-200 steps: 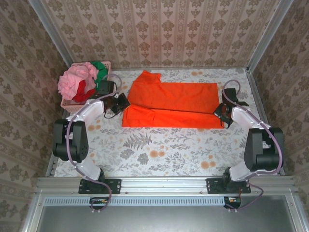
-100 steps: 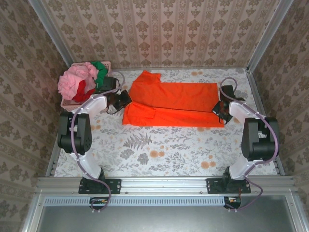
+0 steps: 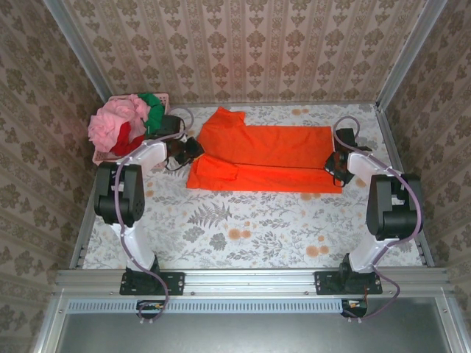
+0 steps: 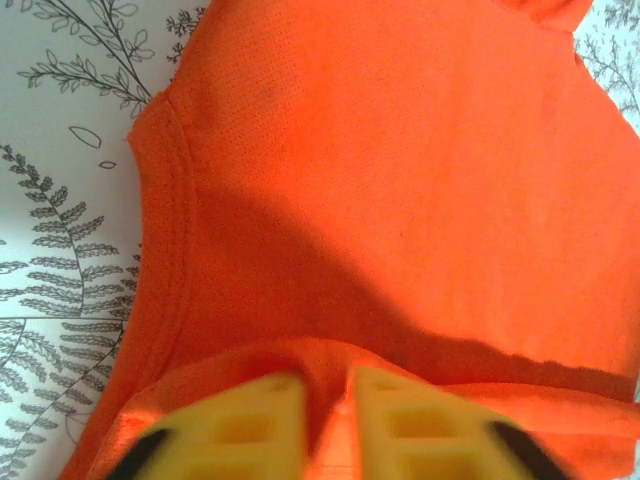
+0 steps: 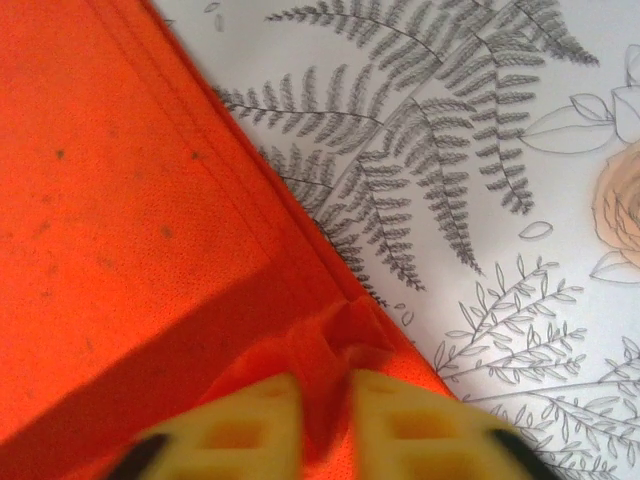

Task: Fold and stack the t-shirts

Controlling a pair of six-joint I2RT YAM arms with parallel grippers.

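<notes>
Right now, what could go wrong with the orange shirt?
The left gripper and right gripper are each letting go of an edge of the orange t-shirt. If they pull away with cloth caught, the fold may drag open. The left arm is also close to the pink basket and could nudge it.

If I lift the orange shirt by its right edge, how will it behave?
Likely floppy: the orange t-shirt puckers at the right gripper, so it should sag. Probably light, given the thin mesh weave. Folded layers may slide apart.
</notes>
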